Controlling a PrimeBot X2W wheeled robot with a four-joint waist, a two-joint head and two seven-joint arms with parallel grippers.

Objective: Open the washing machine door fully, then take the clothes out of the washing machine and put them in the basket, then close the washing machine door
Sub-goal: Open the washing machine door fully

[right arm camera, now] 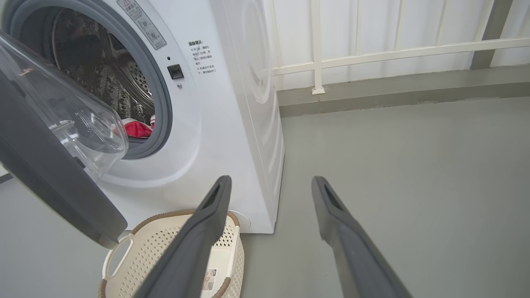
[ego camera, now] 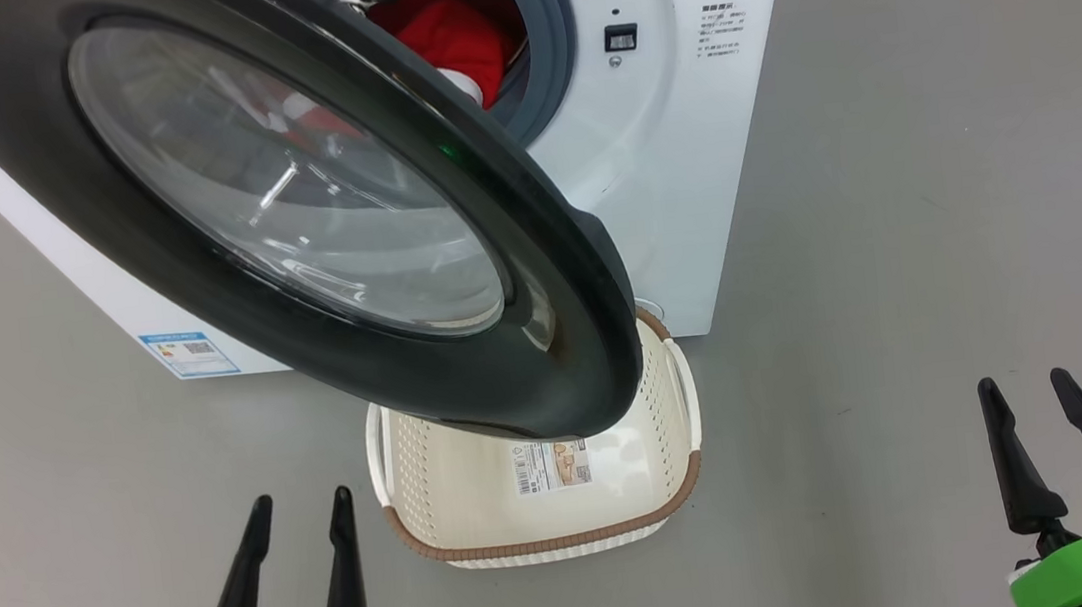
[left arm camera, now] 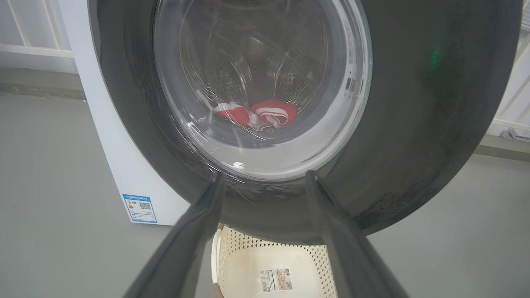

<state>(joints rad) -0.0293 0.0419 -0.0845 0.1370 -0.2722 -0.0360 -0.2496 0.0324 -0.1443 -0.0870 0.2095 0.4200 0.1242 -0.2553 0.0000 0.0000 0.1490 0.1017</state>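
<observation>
One washing machine door [ego camera: 291, 219] part-open, one basket [ego camera: 546, 544] under it.
Your left end effector [ego camera: 303, 496] and right end effector [ego camera: 1024, 378] both stood spread apart, gripping nothing; one heap of red clothes [ego camera: 448, 37] lay inside the one washing machine [ego camera: 689, 177].

I count one washing machine [ego camera: 689, 177] on my screens, with one round door [ego camera: 32, 146] and one blue label [ego camera: 188, 354] low on its front. Beside the mouth I see one small black square fitting [ego camera: 621, 37]. Inside the drum there is one heap of red clothes [ego camera: 447, 32] with white trim; I cannot tell how many garments make it up. On the floor I count one basket [ego camera: 546, 542], with two white side handles [ego camera: 377, 451] and one paper label [ego camera: 550, 465] in its bottom. I have two pincers: the left pincer [ego camera: 303, 496] and the right pincer [ego camera: 1022, 379], each with two dark fingers [ego camera: 247, 566], four in all.
</observation>
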